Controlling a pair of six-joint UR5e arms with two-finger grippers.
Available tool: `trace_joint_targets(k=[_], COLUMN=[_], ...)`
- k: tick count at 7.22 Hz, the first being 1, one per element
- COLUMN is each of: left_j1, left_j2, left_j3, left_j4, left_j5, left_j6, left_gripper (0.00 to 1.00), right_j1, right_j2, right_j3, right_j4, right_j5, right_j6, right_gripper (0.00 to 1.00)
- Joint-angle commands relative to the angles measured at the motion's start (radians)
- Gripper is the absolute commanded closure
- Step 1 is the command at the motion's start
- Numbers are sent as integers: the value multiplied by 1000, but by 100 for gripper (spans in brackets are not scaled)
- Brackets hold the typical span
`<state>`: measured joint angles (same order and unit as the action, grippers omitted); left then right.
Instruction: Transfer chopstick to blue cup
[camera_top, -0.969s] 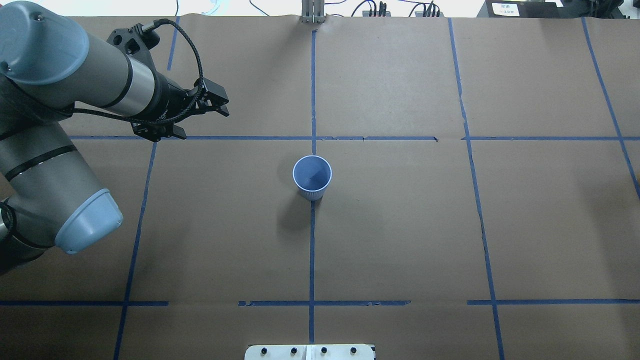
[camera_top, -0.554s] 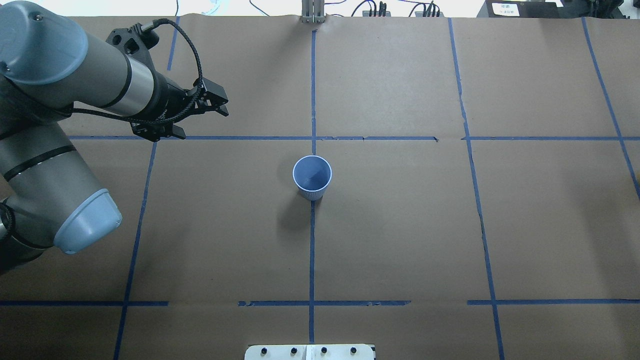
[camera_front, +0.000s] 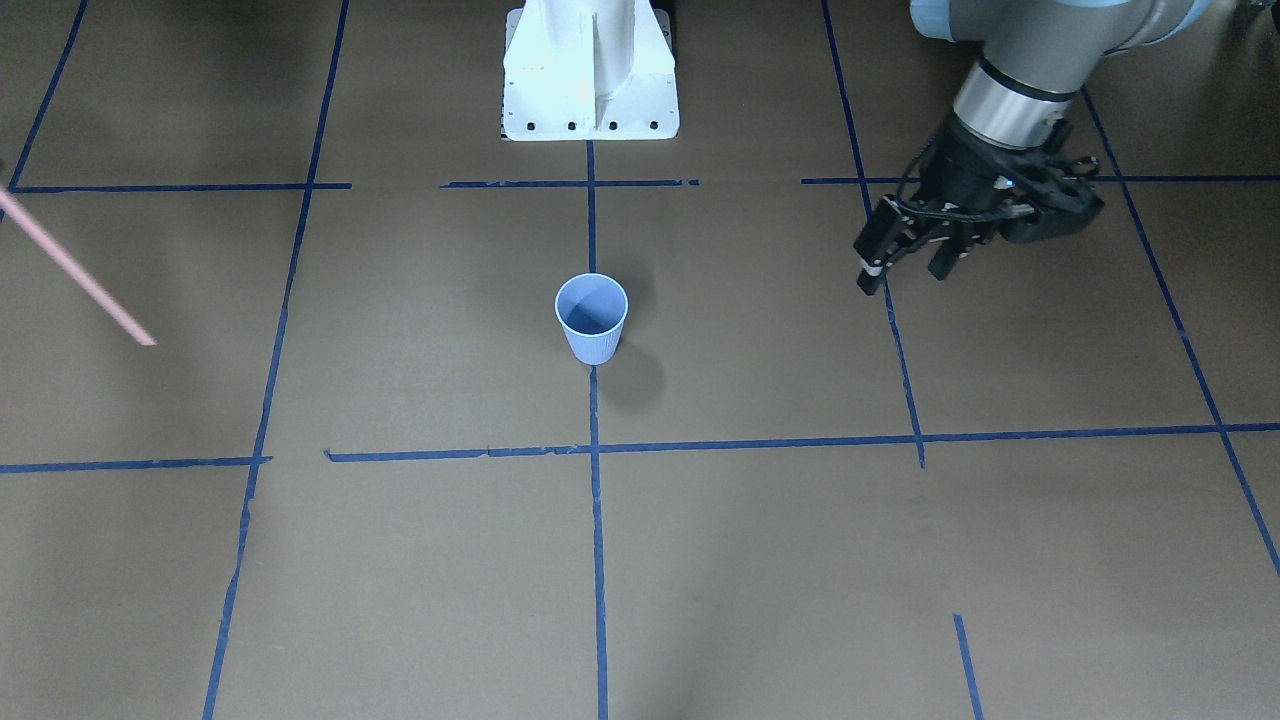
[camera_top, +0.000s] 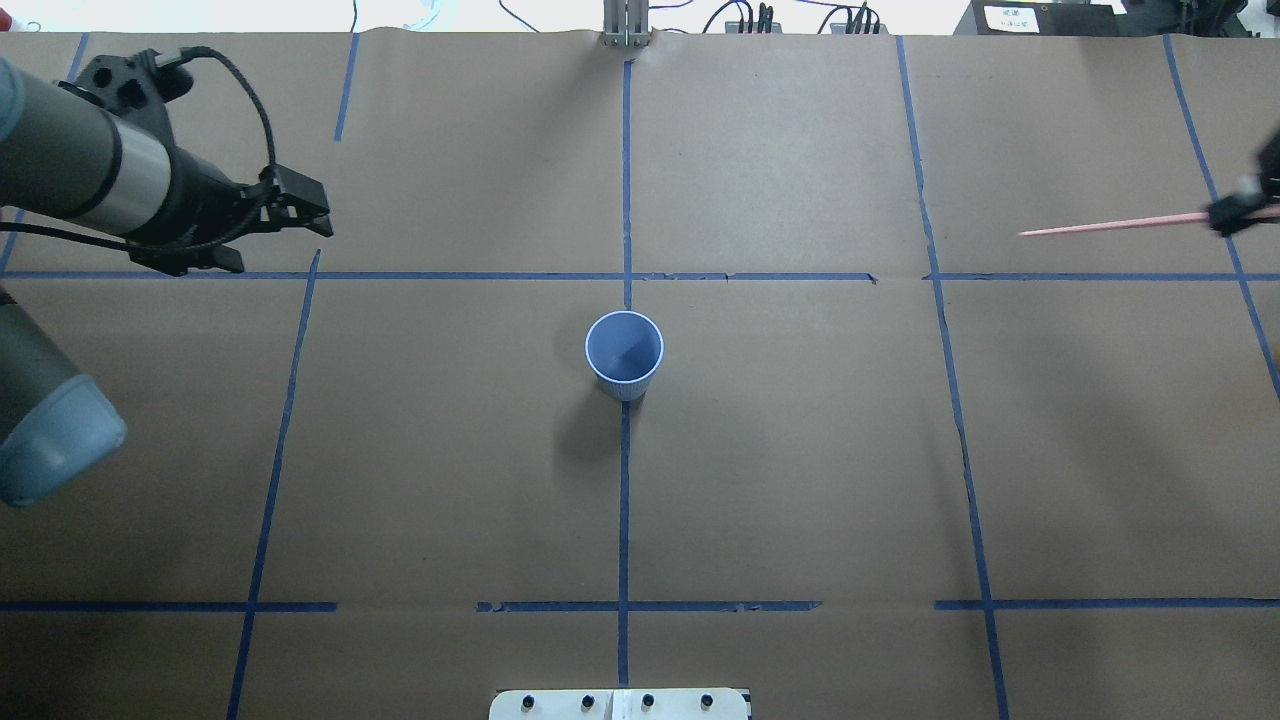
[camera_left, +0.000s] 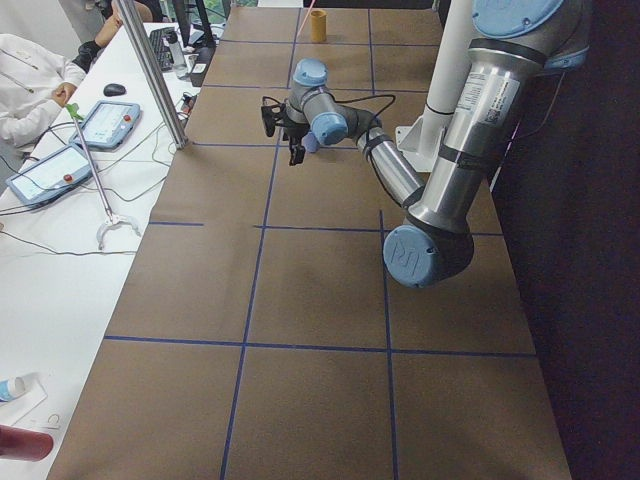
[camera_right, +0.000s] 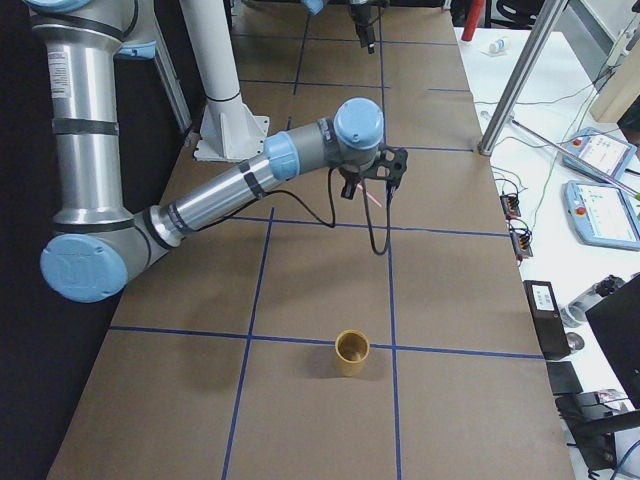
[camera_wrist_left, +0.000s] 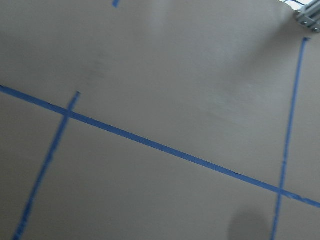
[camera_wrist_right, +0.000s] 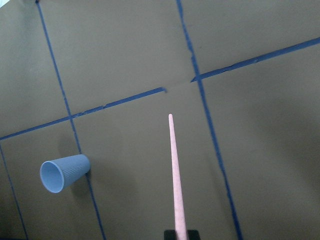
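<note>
Found the blue cup (camera_top: 624, 352) standing upright, mouth up, at the middle of the table (camera_top: 800, 480), on the centre tape line (camera_top: 624, 500), just on the robot's side of a tape crossing. Located the chopstick (camera_top: 1120, 226), pink and slender, held clear above the table toward the robot's right end, slanting steeply down, thin tip pointing toward the blue cup and well apart from it. Confirmed the right gripper (camera_top: 1232, 215) closed on the thick end, fingers drawn narrow around the stick; caught only partly at the edge of the overhead view. Checked the right wrist view: chopstick rising from the bottom edge, tip over bare brown paper near a gap in the tape, blue cup down to the left of it, no contact between the two. Noted the left gripper (camera_top: 322, 218) hovering over the robot's left part of the table, close to a tape crossing, well apart from the blue cup. Read its fingers (camera_front: 872, 262) in the front-facing view as spread wide, gripping nothing. Recorded only brown paper and blue tape in the left wrist view, somewhat blurred. Logged a yellow cup (camera_right: 350, 352) upright on a tape line at the robot's right end of the table, nearer the side camera than the right gripper and apart from it. Marked the white base plate (camera_front: 590, 80) at the robot's edge of the table, in line with the centre tape line.
</note>
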<state>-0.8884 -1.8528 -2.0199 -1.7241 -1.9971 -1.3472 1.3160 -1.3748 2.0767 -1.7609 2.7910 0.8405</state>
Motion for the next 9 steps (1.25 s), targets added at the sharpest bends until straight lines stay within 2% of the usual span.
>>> trace_joint_targets(k=[1,3,4,5,6,9], left_j1=[-35,-35,-35,-34,-34,-34], left_j2=[73,99,107,107,107,104], left_j3=[0,1,0,1,0,0], left_j4=[-2,-2,-3,-3,-3,-3], left_j5=[-2,0,0,0,0,0], left_j6=[78,80,82,80,80,73], left_gripper=[0,0,0,0,0,0], right_j1=[-247,-365,-407,-449,-457,-489], right_j2=[292,412,475,509,513,513], right_j3=[-94,-197,-257,-309,-320,-323], right_j4=[3,52,116,197,257,270], right_j5=[-30,-83,-97,-152,-169,-177], right_j6=[332,386,478,565,635,655], right_gripper=[99,98,98,98,98,97])
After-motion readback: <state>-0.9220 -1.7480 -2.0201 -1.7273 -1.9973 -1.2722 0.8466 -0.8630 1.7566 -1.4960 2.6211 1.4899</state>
